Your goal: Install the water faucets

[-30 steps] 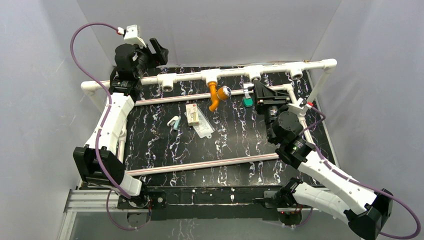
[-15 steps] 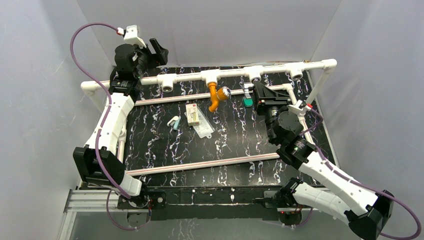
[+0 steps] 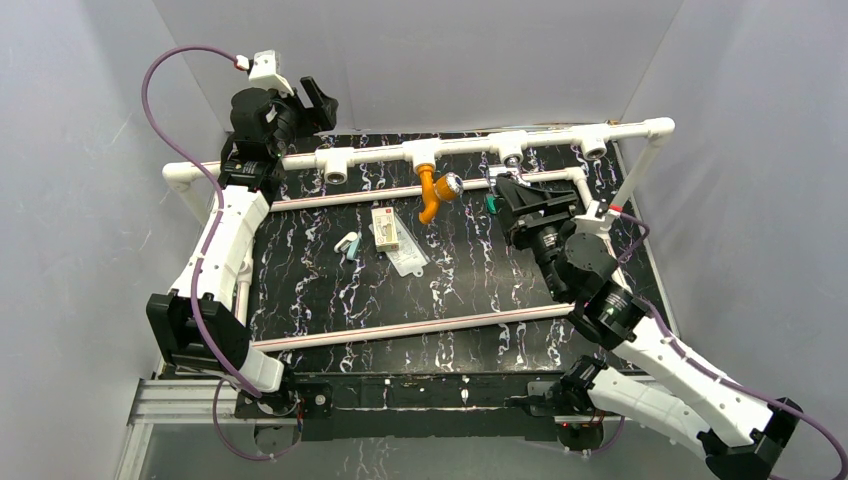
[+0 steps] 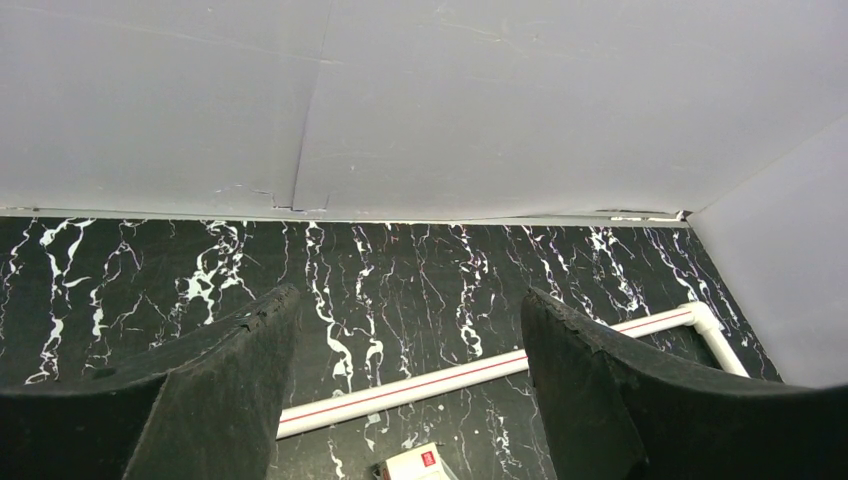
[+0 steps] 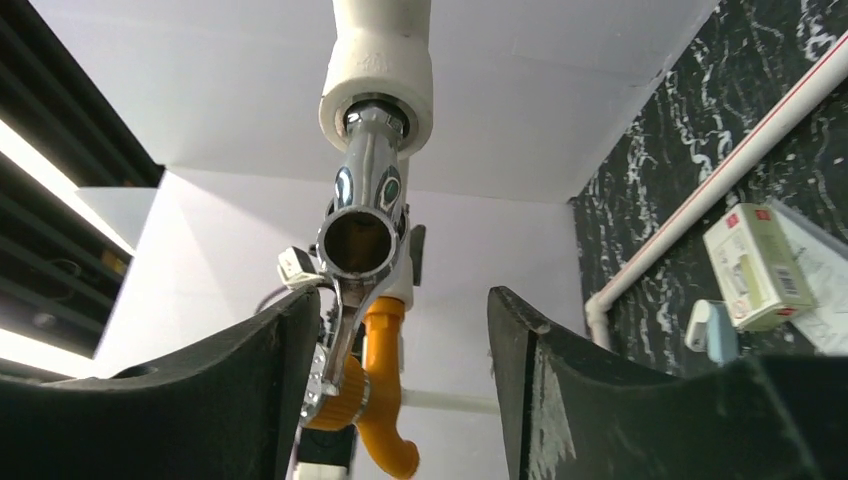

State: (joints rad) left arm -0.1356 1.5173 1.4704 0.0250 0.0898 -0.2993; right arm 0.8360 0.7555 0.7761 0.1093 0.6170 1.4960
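The silvery chrome faucet (image 5: 360, 215) hangs screwed into a white tee socket (image 5: 378, 75) of the back pipe, its lever running down beside my right gripper's left finger (image 5: 255, 385). Just in front of the chrome faucet (image 3: 495, 177), my right gripper (image 5: 400, 300) stands open, with a clear gap on its right side. The orange faucet (image 3: 432, 192) hangs from the middle tee socket (image 3: 424, 152), and the right wrist view shows the same orange faucet (image 5: 385, 400) beyond the chrome one. At the back left my left gripper (image 3: 310, 105) is raised and open, holding nothing (image 4: 410, 300).
A small green block (image 3: 494, 204) lies under the chrome faucet. A small white box (image 3: 385, 228), a clear bag (image 3: 408, 255) and a little white-teal part (image 3: 347, 243) lie mid-table. White pipes (image 3: 420, 328) cross the black marbled board. Two more tee sockets (image 3: 334, 172) (image 3: 594, 147) face forward.
My right gripper has opened off the chrome faucet and drawn back a little toward the near side. The faucet stays in its socket. The left arm has not moved.
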